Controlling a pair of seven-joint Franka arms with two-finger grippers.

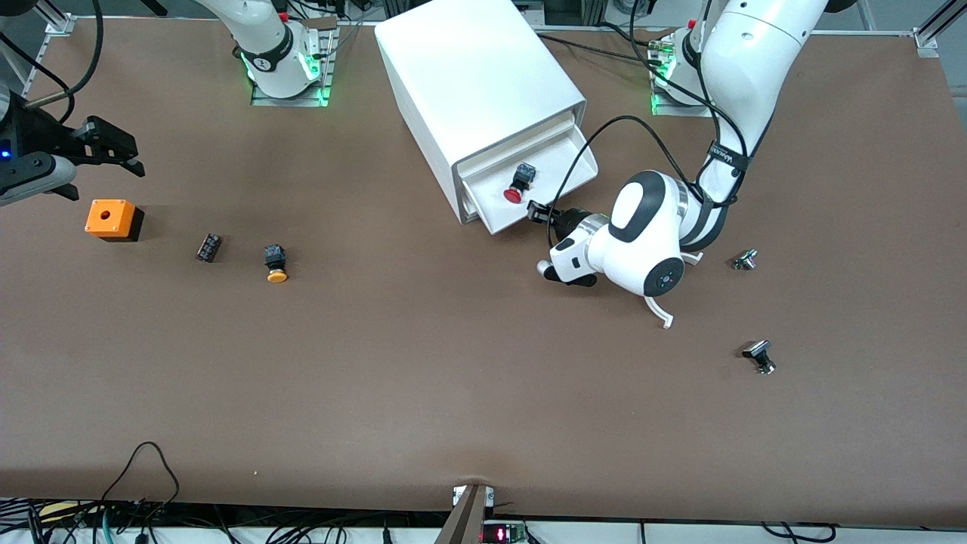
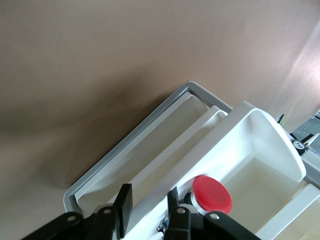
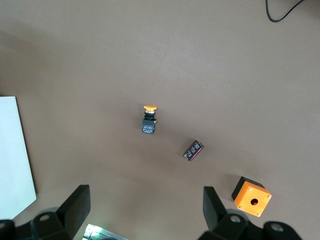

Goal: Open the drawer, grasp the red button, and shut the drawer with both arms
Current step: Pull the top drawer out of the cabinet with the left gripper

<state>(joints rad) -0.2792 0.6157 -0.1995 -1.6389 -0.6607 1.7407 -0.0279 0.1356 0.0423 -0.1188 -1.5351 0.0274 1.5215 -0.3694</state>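
The white cabinet (image 1: 468, 83) stands at the middle of the table near the arms' bases. Its top drawer (image 1: 563, 162) is pulled out. The red-capped button (image 1: 518, 185) lies on its side in the drawer, near the front wall. My left gripper (image 1: 538, 211) is at the drawer's front wall. In the left wrist view its fingers (image 2: 122, 205) sit astride that wall (image 2: 260, 150), closed on it, with the red cap (image 2: 212, 194) just beside one finger. My right gripper (image 1: 113, 155) waits open and empty over the table at the right arm's end, and shows wide open in the right wrist view (image 3: 145, 200).
An orange box with a hole (image 1: 112, 219), a small black part (image 1: 208, 247) and a yellow-capped button (image 1: 276, 263) lie toward the right arm's end. Two small metal parts (image 1: 745, 260) (image 1: 760, 357) lie toward the left arm's end.
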